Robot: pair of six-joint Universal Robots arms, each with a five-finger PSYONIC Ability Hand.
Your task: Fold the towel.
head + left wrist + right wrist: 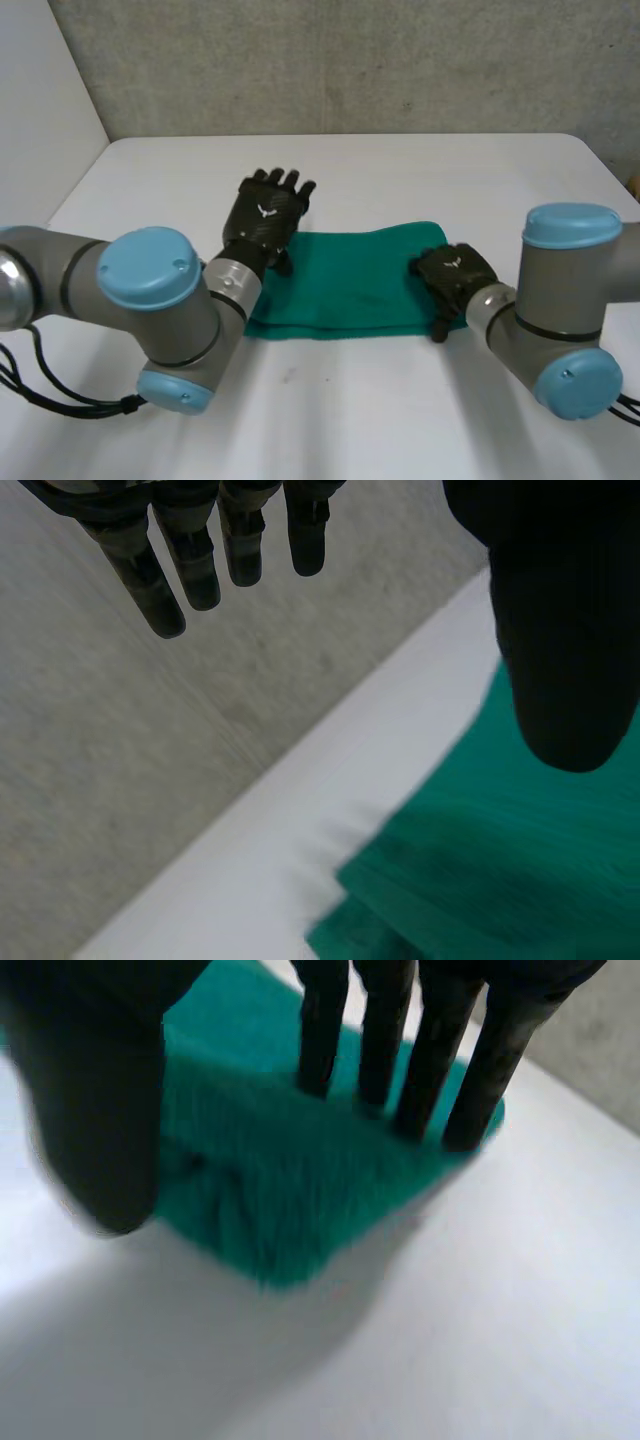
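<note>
Towel point(350, 280): lying flat on the white table point(400, 170), about in its middle; green, folded into a long band, with the layers showing along the near edge; reaching from one hand across to the other.
Left hand point(265, 215): hanging in the air above the towel's left end, by the far corner, with its back turning toward the head camera; in its own wrist view, standing apart from the cloth and not touching it.
Left fingers point(165, 590): pointing straight out, a little spread, gripping nothing at all.
Left thumb point(565, 630): standing well apart from the fingers, above the green cloth.
Right hand point(455, 275): lying low on the towel's right end, palm facing down.
Right fingers point(430, 1070): stretching straight, side by side, with the tips touching the top of the cloth; not curling round it, so only resting or pressing there.
Right thumb point(100, 1110): standing apart from the fingers, just beside the towel's edge; touching the cloth or not, cannot tell.
Left arm point(150, 290): coming in from the near left side of the table, bending toward the towel.
Right arm point(565, 300): coming in from the near right side, ending just beside the towel's right end.
Wall point(350, 60): grey and rough, rising behind the far edge of the table.
</note>
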